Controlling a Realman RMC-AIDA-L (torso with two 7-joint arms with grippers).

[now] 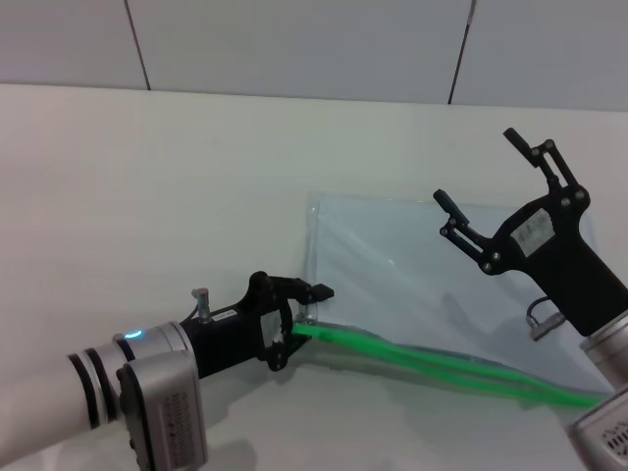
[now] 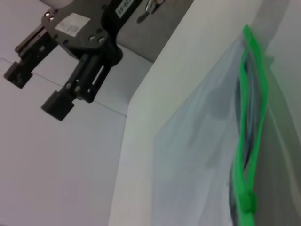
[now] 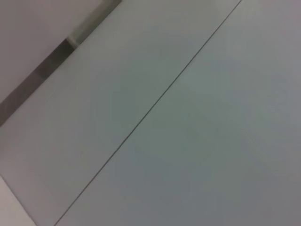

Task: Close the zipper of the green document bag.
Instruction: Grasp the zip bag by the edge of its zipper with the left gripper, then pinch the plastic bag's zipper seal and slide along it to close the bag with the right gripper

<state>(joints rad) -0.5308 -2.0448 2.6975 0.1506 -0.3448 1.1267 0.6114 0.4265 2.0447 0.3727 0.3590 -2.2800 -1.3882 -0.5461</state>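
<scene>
The green document bag (image 1: 412, 275) lies flat on the white table, translucent pale blue. Its bright green zipper (image 1: 442, 365) runs along the near edge, and the two strips stand parted along most of their length. In the left wrist view the zipper (image 2: 254, 108) gapes, with its slider (image 2: 247, 202) at the close end. My left gripper (image 1: 302, 324) sits low at the zipper's left end, by the bag's near left corner; its hold is hidden. My right gripper (image 1: 481, 172) hangs open in the air above the bag's right part, touching nothing, and the right gripper (image 2: 35, 92) also shows from the left wrist.
The white table (image 1: 147, 196) stretches wide to the left of the bag and behind it. A grey panelled wall (image 1: 294, 39) rises at the table's far edge. The right wrist view holds mostly the wall panels (image 3: 188, 141) with a thin seam.
</scene>
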